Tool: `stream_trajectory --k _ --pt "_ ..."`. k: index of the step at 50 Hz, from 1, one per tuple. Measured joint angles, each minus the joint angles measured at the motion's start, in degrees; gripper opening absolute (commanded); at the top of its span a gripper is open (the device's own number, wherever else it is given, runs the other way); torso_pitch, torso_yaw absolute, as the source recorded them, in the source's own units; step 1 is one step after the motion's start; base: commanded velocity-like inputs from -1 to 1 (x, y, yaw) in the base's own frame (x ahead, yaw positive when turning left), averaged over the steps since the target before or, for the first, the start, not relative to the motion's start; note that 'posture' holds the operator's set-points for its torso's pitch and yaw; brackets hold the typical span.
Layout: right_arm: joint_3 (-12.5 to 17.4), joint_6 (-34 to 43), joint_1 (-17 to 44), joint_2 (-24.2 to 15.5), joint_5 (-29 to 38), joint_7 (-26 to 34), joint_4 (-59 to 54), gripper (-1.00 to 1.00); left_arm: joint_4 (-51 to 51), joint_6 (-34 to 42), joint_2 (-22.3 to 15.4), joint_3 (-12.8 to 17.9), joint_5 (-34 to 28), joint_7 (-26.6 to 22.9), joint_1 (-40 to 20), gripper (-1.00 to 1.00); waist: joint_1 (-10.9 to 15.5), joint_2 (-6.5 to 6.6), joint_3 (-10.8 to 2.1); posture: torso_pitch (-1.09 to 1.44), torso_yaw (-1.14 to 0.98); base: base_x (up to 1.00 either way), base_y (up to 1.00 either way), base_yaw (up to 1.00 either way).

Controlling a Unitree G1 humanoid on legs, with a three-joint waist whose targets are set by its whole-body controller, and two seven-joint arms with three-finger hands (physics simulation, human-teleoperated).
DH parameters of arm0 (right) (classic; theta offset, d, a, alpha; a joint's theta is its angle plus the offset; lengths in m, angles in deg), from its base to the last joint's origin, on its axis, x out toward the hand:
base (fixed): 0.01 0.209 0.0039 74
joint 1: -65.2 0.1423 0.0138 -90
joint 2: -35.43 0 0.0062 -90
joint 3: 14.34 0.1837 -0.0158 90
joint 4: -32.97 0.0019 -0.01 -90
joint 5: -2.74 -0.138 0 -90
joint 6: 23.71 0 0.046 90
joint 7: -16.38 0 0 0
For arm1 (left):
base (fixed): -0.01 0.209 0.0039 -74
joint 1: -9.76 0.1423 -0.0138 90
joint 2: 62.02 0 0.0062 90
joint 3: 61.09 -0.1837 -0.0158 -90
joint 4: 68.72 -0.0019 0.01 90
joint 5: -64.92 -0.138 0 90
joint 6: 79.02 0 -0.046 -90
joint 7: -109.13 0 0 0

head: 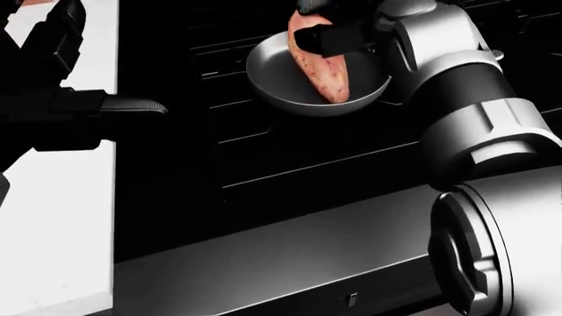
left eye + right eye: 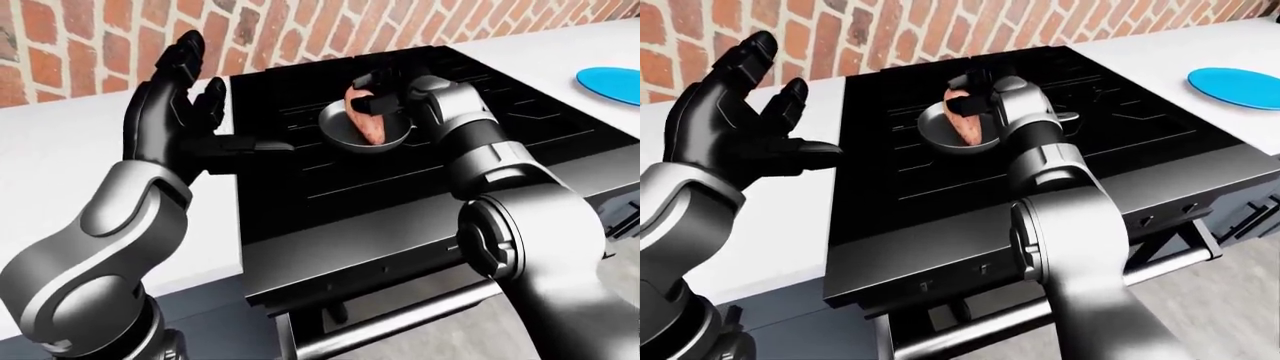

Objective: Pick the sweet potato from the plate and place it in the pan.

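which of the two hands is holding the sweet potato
The right hand, closed on the sweet potato over the pan. The left hand is open and empty beside the stove.

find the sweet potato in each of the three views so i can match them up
Left-eye view: sweet potato above centre, standing on end in the pan, right hand on its top.
Head view: top centre, its tip down in the pan.
Right-eye view: upper centre, a little left, in the pan.
Shared landmark: the black stove that carries the pan.
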Motion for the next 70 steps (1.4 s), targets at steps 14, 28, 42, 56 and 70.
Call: stream_trajectory --k 14,28,42,56,70 --pt "-0.56 0.57 -0.45 -0.24 2.44 -0.15 -0.05 0.04 0.18 0.29 0.15 0.17 -0.27 -0.18 -0.15 1.0 -0.09 0.17 0.05 0.0 0.0 0.0 0.0 0.0" --pt "-0.65 0.93 -0.76 -0.11 3.78 -0.11 -0.06 0.48 0.14 0.54 0.07 0.24 0.13 0.13 -0.33 1.0 -0.37 0.29 0.11 0.0 0.0 0.0 0.0 0.0" --pt "-1.06 1.3 -1.16 1.02 3.89 1.94 -0.04 1.0 0.63 0.54 0.03 0.33 0.67 0.52 -0.16 1.0 0.06 0.3 0.4 0.0 0.0 0.0 0.0 0.0" --pt "-1.18 3.3 1.62 -2.06 4.63 1.28 6.02 1.0 -5.63 1.17 -0.94 -1.23 -1.32 1.53 -7.3 1.0 -0.04 0.05 0.6 0.0 0.0 0.0 0.0 0.0" --pt "-1.99 19.15 -6.36 -4.68 2.84 3.96 39.18 1.0 -17.08 -0.59 0.91 -4.72 -10.53 -0.26 -18.59 1.0 0.1 -0.55 1.28 0.0 0.0 0.0 0.0 0.0"
